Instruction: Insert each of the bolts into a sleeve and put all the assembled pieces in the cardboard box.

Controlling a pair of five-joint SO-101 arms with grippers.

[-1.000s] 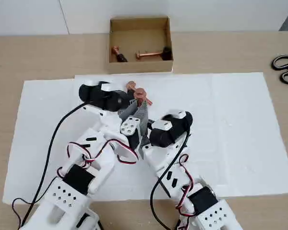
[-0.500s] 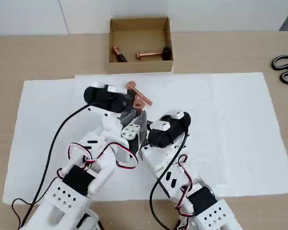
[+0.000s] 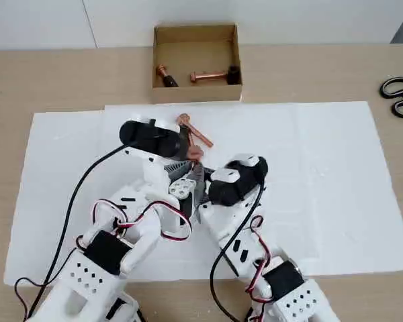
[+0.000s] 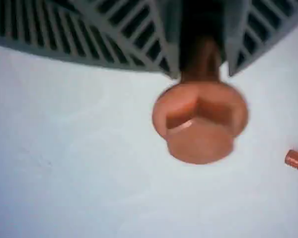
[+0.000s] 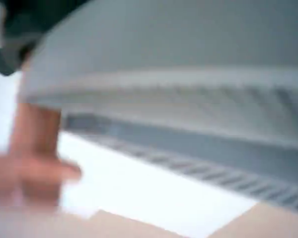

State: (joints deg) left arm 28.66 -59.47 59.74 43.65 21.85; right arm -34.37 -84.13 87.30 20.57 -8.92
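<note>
My left gripper is shut on a dark sleeve, and a copper bolt sticks out of it, head toward the camera. From above, the left gripper meets my right gripper over the middle of the white sheet, with the bolt head between them. The right wrist view has that bolt beside a broad grey finger. A loose copper bolt lies on the sheet just beyond the grippers; its tip shows at the left wrist view's edge. The cardboard box stands at the far side.
Two assembled pieces lie inside the box. The white sheet covers most of the table, with open room to the right. Scissors rest at the far right edge.
The left gripper has drawn back toward the near side with the bolt, away from the loose bolt and closer to the right gripper. The right arm has barely shifted.
</note>
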